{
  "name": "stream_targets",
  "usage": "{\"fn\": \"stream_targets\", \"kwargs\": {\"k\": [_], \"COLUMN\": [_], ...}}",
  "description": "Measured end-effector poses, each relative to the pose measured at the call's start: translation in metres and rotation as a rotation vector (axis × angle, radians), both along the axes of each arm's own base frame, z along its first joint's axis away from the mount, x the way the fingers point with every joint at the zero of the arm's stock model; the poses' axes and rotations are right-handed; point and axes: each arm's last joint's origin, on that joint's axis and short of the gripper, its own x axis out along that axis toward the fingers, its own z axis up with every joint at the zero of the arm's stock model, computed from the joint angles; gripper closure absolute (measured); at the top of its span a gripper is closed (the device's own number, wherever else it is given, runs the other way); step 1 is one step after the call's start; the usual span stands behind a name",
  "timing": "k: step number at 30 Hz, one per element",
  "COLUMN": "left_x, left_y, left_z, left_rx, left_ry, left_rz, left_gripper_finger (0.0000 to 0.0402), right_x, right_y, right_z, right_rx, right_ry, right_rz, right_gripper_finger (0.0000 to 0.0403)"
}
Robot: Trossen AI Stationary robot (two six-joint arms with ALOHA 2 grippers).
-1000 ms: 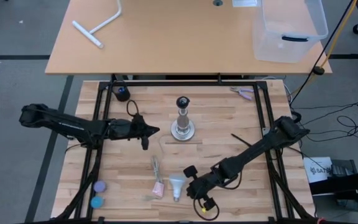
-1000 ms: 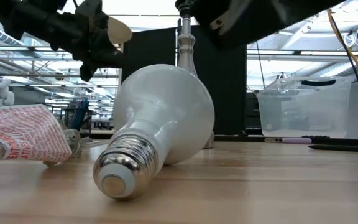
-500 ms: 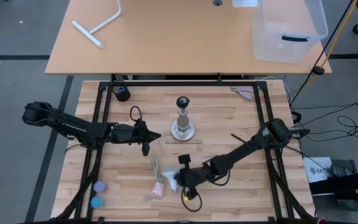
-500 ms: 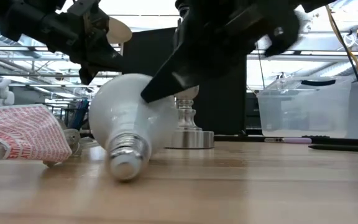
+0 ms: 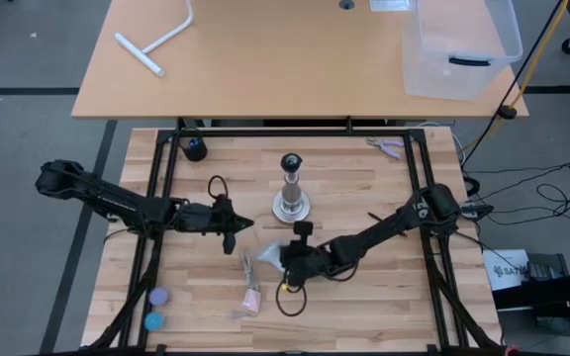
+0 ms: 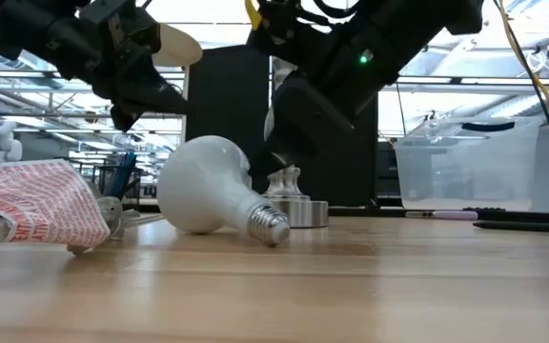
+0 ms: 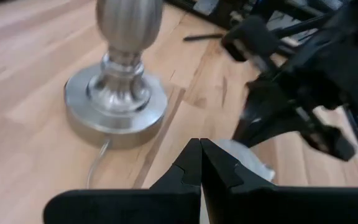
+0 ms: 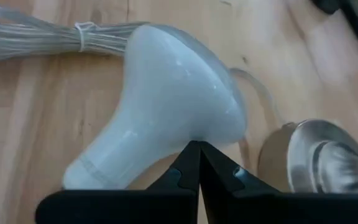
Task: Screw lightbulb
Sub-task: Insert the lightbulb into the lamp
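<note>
The white lightbulb (image 5: pixel 269 258) lies on its side on the wooden table, with its globe (image 6: pixel 203 181) toward the left and its silvery screw base (image 6: pixel 267 225) toward the near right. My right gripper (image 5: pixel 287 260) is shut, right beside it on its right. The metal lamp post (image 5: pixel 291 188) stands on its round base (image 8: pixel 316 155) just beyond. My left gripper (image 5: pixel 248 225) is shut and empty. It hovers left of the post's base (image 7: pixel 114 102) and a little beyond the bulb. My right gripper has its shut fingertips (image 8: pixel 197 152) against the bulb's side, where the globe tapers into the neck (image 8: pixel 188 132). The fingers come low and slanting from the table's right. The bulb lies on its side on the table, not lifted.
A bundled clear cord (image 5: pixel 248 265) and a red-printed wrapper (image 6: pixel 36 205) lie left of the bulb. Two small round caps (image 5: pixel 156 307) lie at the near left. Pliers (image 5: pixel 389 146) lie at the far right and a black pen (image 5: pixel 382 220) at the right. A clear bin (image 5: pixel 458 44) stands on the far table.
My right gripper has swept from the near edge toward the far left, pushing the bulb. The bulb has slid toward the lamp post and turned. Its screw base pointed at the near edge and now points near right. My left gripper has drifted slightly toward the near edge.
</note>
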Motion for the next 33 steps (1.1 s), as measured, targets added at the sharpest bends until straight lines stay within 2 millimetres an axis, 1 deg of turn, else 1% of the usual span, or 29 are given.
{"fn": "stream_targets", "kwargs": {"k": [3, 6, 8, 10, 12, 14, 20, 22, 24, 27, 33], "left_x": [-0.002, -0.002, -0.002, -0.001, 0.000, 0.002, 0.009, 0.012, 0.016, 0.022, 0.031], "left_y": [0.000, -0.001, -0.001, -0.001, -0.001, -0.003, -0.015, -0.020, -0.024, -0.028, -0.031], "left_z": [-0.004, -0.006, -0.005, -0.005, -0.006, -0.009, -0.027, -0.032, -0.037, -0.043, -0.053], "left_rx": [-0.036, -0.035, -0.037, -0.040, -0.058, -0.073, -0.110, -0.111, -0.115, -0.131, -0.181], "left_ry": [0.040, 0.054, 0.045, 0.039, 0.041, 0.053, 0.118, 0.124, 0.119, 0.094, 0.067], "left_rz": [0.020, 0.024, 0.028, 0.030, 0.026, 0.005, -0.031, -0.047, -0.059, -0.065, -0.065], "left_gripper_finger": [0.0401, 0.0401, 0.0401, 0.0401, 0.0401, 0.0401, 0.0401, 0.0401, 0.0401, 0.0401, 0.0401], "right_x": [-0.002, -0.006, -0.008, -0.008, -0.009, -0.007, -0.001, 0.000, 0.001, 0.001, -0.003], "right_y": [0.002, 0.010, 0.018, 0.024, 0.027, 0.027, 0.027, 0.028, 0.028, 0.023, 0.017], "right_z": [0.011, 0.026, 0.036, 0.041, 0.037, 0.030, 0.002, -0.003, -0.004, -0.005, -0.008], "right_rx": [0.081, 0.149, 0.209, 0.281, 0.310, 0.314, 0.304, 0.311, 0.301, 0.265, 0.259], "right_ry": [-0.017, -0.047, -0.062, -0.068, -0.051, -0.036, 0.010, 0.013, 0.004, -0.010, 0.033], "right_rz": [0.037, 0.097, 0.180, 0.282, 0.309, 0.287, 0.243, 0.236, 0.221, 0.148, 0.052], "right_gripper_finger": [0.0403, 0.0403, 0.0403, 0.0403, 0.0403, 0.0403, 0.0403, 0.0403, 0.0403, 0.0403, 0.0403]}}
